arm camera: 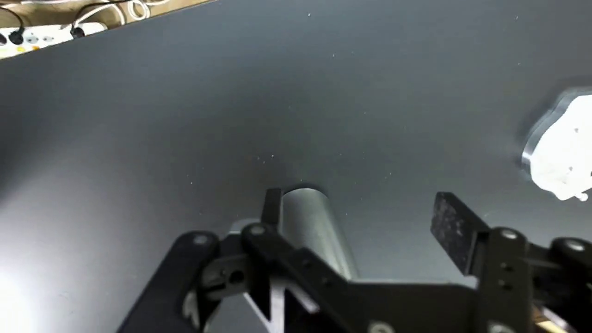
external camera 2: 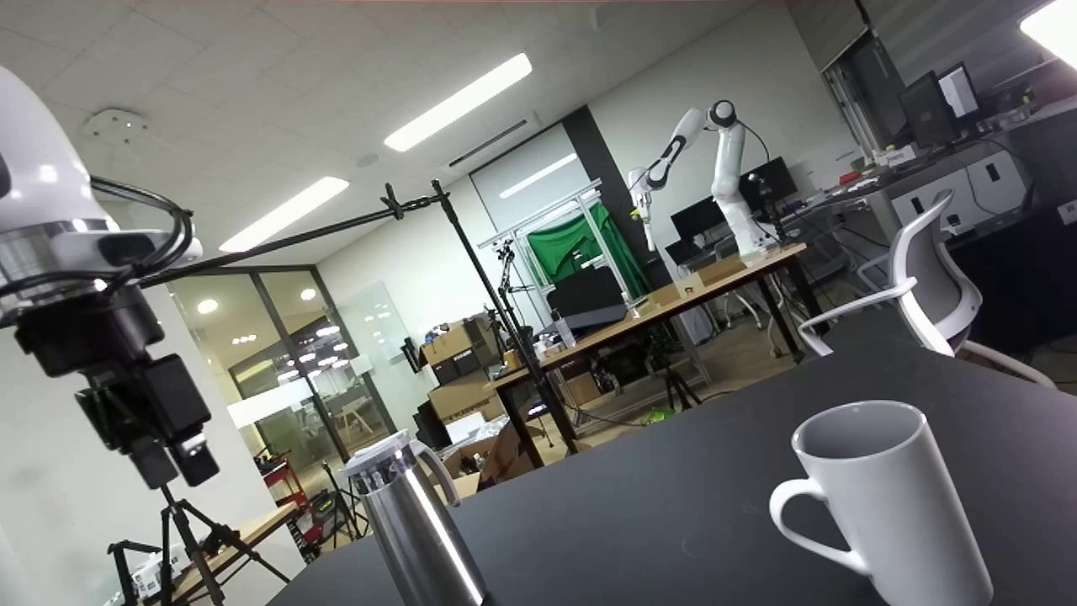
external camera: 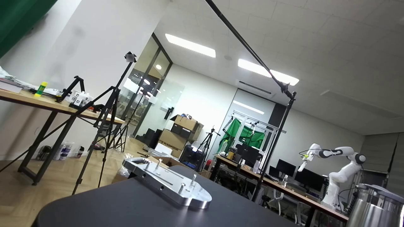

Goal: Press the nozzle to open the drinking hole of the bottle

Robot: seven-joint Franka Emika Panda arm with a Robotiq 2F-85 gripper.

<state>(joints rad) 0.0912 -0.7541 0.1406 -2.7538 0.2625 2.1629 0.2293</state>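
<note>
The bottle is a stainless steel jug with a grey lid and handle. It stands on the dark table in an exterior view [external camera 2: 421, 526], and its upper part shows at the lower right corner of an exterior view [external camera: 375, 206]. In the wrist view its steel body [arm camera: 312, 222] shows between the fingers, close beside the left one; its lid is hidden. My gripper [arm camera: 358, 212] is open with nothing held. In an exterior view the gripper [external camera 2: 177, 467] hangs in the air, left of the lid and at about its height in the picture. I cannot make out the nozzle.
A white mug [external camera 2: 896, 505] stands on the dark table [external camera 2: 639, 505]. A metal plate with upright posts [external camera: 172, 183] lies on the table; it also shows at the right of the wrist view [arm camera: 562, 143]. A second robot arm [external camera 2: 728, 168] stands on a far desk.
</note>
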